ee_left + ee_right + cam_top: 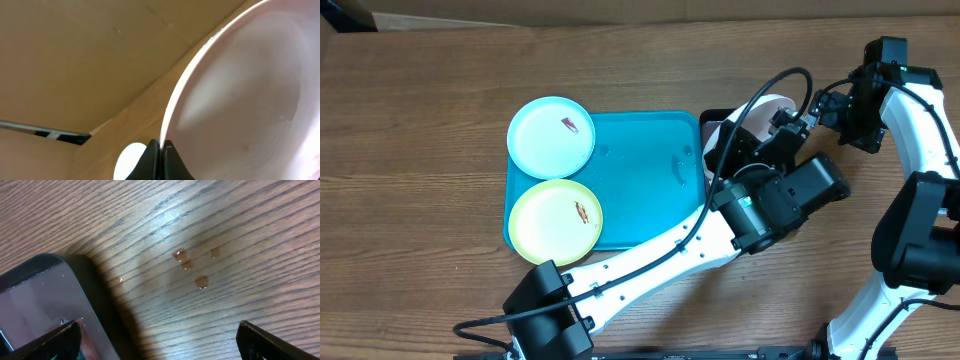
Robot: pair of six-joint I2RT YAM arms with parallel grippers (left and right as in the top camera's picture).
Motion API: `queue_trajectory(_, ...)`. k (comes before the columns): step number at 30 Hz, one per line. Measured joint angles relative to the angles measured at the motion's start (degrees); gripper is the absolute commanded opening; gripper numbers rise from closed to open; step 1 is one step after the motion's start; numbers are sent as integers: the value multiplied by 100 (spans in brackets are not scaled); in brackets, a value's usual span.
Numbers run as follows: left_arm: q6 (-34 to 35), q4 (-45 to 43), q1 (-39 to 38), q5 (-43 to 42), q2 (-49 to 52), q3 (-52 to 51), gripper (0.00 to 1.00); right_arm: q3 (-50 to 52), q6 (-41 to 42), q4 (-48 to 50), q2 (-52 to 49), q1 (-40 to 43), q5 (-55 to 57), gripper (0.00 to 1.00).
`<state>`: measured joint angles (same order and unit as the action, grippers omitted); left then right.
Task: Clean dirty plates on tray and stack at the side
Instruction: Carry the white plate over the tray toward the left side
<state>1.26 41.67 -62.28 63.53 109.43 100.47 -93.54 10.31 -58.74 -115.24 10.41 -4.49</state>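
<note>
Overhead shows you the large turquoise rectangular plastic tray (640, 190) mid-table. The round light blue plastic plate (548, 140) and the round yellow-green plastic plate (552, 222) lie on its left end, each with a reddish smear. The round white plastic plate (772, 108) is off the tray, tilted over the small black tray (712, 118) to its right, with your left gripper (160, 146) pinched tight on its rim. Your right gripper (160, 327) is spread wide and empty above the wooden table (225, 225), near some brownish droplets (187, 262). Treat these plates as light, stiff and probably slick. A rim pinch looks like the only good hold, so expect swivelling under scrubbing pressure. You can't see the white plate's smear, and your left arm hides most of the black tray and its contents.
</note>
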Motion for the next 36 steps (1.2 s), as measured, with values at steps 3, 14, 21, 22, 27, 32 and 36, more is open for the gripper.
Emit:
queue_trajectory(3,-26,-66,9,63,0,0,4,0,0,0,0,0,0,100)
queue_trajectory(14,52,-116,11,44,0,0,4,0,0,2,0,0,0,100)
queue_trajectory(21,-146,-238,-94,101,0,0,4,0,0,0,0,0,0,100)
queue_trajectory(22,-140,-249,-101,144,0,2,4,0,-2,2,0,0,-2,100)
queue_trajectory(27,-136,-13,-111,111,0,9,4,0,0,2,0,2,0,100)
queue_trajectory(32,205,144,-70,-496,0,9,4,0,0,0,0,0,0,100)
queue_trajectory(36,586,317,44,-1248,0,9,4,0,0,2,0,0,-2,100)
